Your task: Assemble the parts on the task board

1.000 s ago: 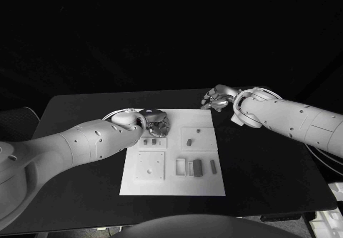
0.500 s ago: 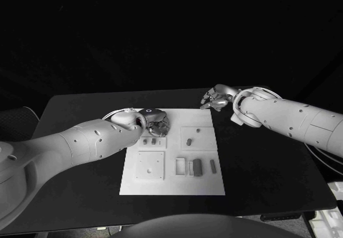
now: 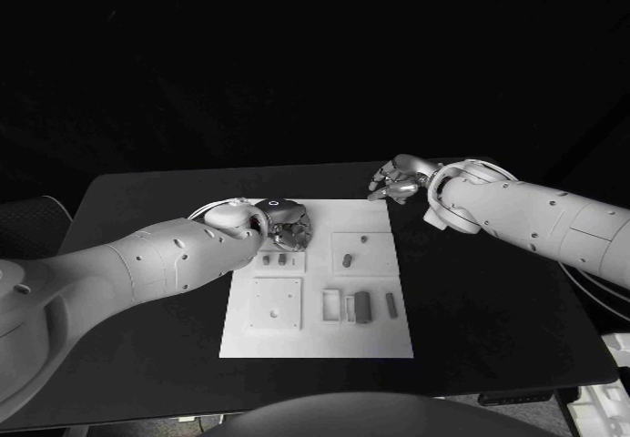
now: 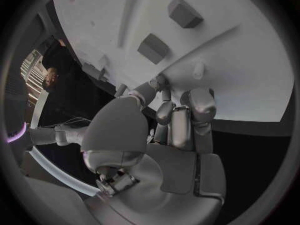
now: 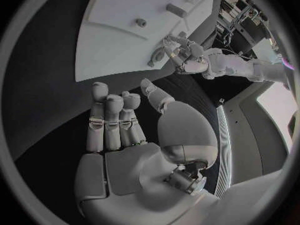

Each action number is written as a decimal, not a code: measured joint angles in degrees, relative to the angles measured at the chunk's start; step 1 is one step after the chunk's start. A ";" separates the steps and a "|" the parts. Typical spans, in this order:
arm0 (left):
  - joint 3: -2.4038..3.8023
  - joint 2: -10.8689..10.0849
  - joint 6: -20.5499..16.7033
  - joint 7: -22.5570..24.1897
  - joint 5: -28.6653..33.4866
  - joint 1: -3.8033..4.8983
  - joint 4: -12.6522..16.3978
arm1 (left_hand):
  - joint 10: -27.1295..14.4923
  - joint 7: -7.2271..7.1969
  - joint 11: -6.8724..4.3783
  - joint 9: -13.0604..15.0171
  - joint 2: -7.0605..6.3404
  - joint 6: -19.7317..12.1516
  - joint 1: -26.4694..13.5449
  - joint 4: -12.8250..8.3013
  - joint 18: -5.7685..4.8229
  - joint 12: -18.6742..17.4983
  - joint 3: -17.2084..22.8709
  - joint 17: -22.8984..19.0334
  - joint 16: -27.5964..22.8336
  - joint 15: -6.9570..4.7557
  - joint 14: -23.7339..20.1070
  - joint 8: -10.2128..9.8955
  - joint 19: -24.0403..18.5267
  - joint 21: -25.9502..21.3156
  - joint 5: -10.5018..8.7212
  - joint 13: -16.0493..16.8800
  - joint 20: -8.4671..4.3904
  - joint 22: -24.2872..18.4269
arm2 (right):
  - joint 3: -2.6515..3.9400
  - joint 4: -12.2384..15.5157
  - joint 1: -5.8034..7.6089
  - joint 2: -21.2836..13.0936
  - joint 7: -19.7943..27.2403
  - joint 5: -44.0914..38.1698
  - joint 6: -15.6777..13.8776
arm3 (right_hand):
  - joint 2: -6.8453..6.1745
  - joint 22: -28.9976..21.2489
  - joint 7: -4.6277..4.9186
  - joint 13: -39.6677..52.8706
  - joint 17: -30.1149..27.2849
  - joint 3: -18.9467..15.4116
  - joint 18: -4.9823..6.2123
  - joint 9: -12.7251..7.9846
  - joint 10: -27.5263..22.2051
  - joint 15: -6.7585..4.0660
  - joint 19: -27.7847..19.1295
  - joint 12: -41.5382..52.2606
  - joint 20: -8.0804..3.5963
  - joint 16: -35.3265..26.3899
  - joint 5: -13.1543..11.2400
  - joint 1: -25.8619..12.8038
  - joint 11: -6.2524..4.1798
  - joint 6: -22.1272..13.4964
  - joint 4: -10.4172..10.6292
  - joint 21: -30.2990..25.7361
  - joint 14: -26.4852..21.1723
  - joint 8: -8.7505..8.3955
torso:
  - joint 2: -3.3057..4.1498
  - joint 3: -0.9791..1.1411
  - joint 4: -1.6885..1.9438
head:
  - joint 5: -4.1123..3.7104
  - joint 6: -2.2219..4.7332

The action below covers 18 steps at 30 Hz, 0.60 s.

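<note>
The white task board lies in the middle of the black table. My left hand hangs over its far left corner, fingers curled down toward the plate. In the left wrist view its fingertips meet close to the board, beside a small upright peg; whether they pinch anything is hidden. Two grey blocks stand further along. My right hand hovers past the board's far right corner, fingers partly curled, thumb apart, holding nothing. Grey bars lie near the front.
More small parts sit in the board's recesses, and a square plate fills its left front. Bare black table surrounds the board. The right wrist view shows the board and my left hand beyond it.
</note>
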 measured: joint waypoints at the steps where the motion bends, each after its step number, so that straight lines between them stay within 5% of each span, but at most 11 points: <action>1: 0.00 0.00 0.02 0.04 0.04 0.00 0.00 | 0.00 0.00 0.00 0.04 0.06 0.00 0.06 0.00 0.00 0.00 0.00 0.00 0.00 0.00 0.00 0.00 0.00 0.00 0.00 0.00 0.00 0.00 | 0.00 0.00 0.00 0.01 0.00 0.00 0.00 | 0.00 0.00 0.00 0.00 0.00 0.00 0.00 0.00 0.00 0.00 0.00 0.00 0.00 0.00 0.00 0.00 0.00 0.00 0.00 0.00 0.00 0.00 | 0.00 0.01 0.00 | -0.02 -0.01; 18: -0.02 -0.01 -0.10 0.18 0.33 -0.01 -0.02 | -0.22 -1.35 0.22 0.47 1.45 1.43 0.24 0.05 0.00 0.23 0.82 0.31 0.00 0.00 0.00 1.13 -0.09 0.22 1.01 0.69 0.10 -0.01 | 0.00 0.00 0.00 0.01 0.00 0.00 0.01 | 0.00 0.10 0.00 0.09 0.16 0.00 0.00 -0.01 0.00 0.00 0.00 0.00 0.02 0.00 0.00 0.00 0.00 0.00 0.00 0.00 0.00 0.00 | 0.00 -0.01 0.01 | -0.01 -0.06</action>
